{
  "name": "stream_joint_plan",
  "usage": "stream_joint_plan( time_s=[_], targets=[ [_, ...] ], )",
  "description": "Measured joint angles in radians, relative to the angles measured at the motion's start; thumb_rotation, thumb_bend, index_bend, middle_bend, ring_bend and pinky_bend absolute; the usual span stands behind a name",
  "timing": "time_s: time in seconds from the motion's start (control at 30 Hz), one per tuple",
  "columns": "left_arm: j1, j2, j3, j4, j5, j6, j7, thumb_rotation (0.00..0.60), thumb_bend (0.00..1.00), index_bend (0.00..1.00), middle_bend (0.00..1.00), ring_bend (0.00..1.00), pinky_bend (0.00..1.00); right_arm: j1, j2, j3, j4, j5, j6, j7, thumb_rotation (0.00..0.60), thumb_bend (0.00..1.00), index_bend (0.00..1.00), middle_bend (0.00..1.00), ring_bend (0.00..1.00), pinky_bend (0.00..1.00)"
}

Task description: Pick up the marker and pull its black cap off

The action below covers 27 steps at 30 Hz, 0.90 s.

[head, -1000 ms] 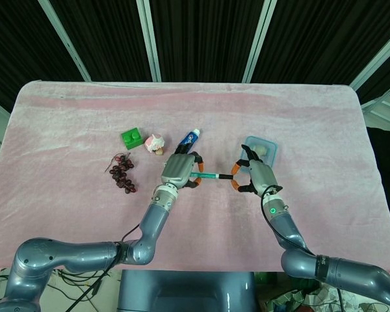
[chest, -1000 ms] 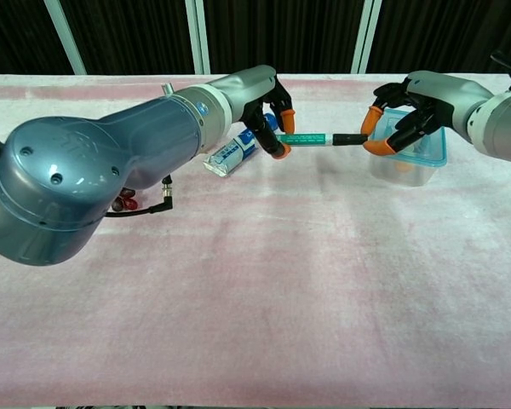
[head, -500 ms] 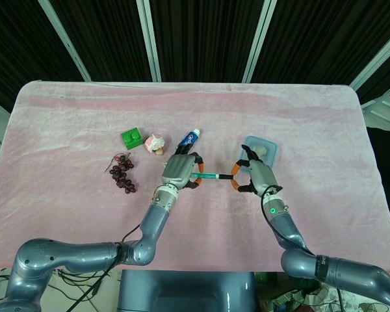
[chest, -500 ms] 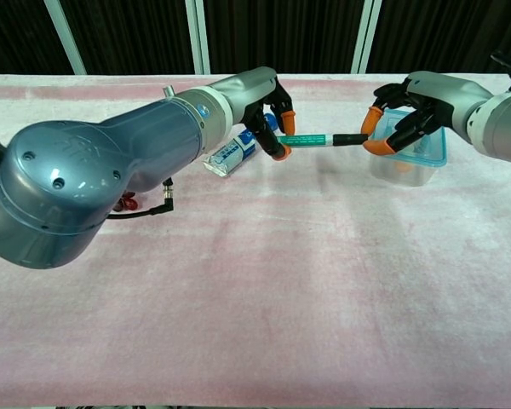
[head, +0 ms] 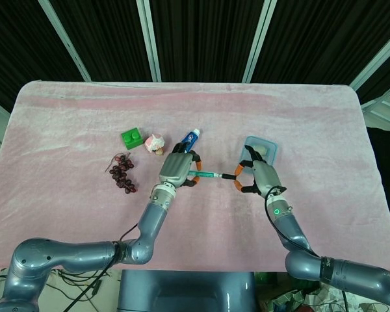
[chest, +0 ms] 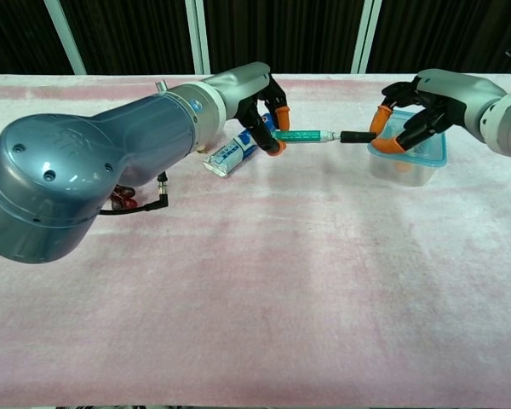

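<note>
My left hand [head: 177, 169] grips the green barrel of the marker [head: 208, 173] and holds it level above the pink cloth. My right hand [head: 260, 175] pinches the black cap [head: 229, 176] at the marker's right end. In the chest view the left hand [chest: 260, 98] wraps the marker [chest: 302, 135]. There the right hand [chest: 417, 106] holds the cap [chest: 355, 136] between orange fingertips. A short pale stretch shows between barrel and cap; I cannot tell whether the cap is fully off.
A clear blue-rimmed container [head: 268, 144] sits just behind my right hand. A toothpaste tube [head: 191, 138] lies behind my left hand. Further left are a pink-white toy [head: 155, 143], a green block [head: 132, 138] and dark grapes [head: 122, 173].
My hands have drawn slightly apart: the right hand and cap shifted right, the left hand and barrel edged left. More pale tip shows between barrel and cap.
</note>
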<state>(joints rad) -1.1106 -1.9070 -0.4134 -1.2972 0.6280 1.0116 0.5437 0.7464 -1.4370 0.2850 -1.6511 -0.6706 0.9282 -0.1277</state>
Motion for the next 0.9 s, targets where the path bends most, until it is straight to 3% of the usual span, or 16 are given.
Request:
stream_joint_plan(
  time_s=[0.27,0.57,0.9],
  targets=[
    [0.011,0.020,0.014,-0.023,0.007,-0.003,0.005,0.600,0.64,0.79,0.36,0.05,0.05,-0.017,0.025,-0.003,0.000,-0.006,-0.009,0.021,0.600,0.34,0.67,0.01,0.04,0.15],
    [0.041,0.047,0.063,-0.046,0.038,-0.009,0.002,0.600,0.64,0.79,0.36,0.05,0.05,-0.050,0.060,-0.025,-0.023,-0.042,-0.011,0.043,0.600,0.34,0.68,0.00,0.04,0.15],
    [0.073,0.033,0.111,0.005,0.048,-0.021,-0.007,0.600,0.62,0.77,0.35,0.05,0.04,-0.070,0.016,-0.072,0.033,-0.051,-0.003,0.030,0.600,0.33,0.68,0.00,0.03,0.15]
  ],
)
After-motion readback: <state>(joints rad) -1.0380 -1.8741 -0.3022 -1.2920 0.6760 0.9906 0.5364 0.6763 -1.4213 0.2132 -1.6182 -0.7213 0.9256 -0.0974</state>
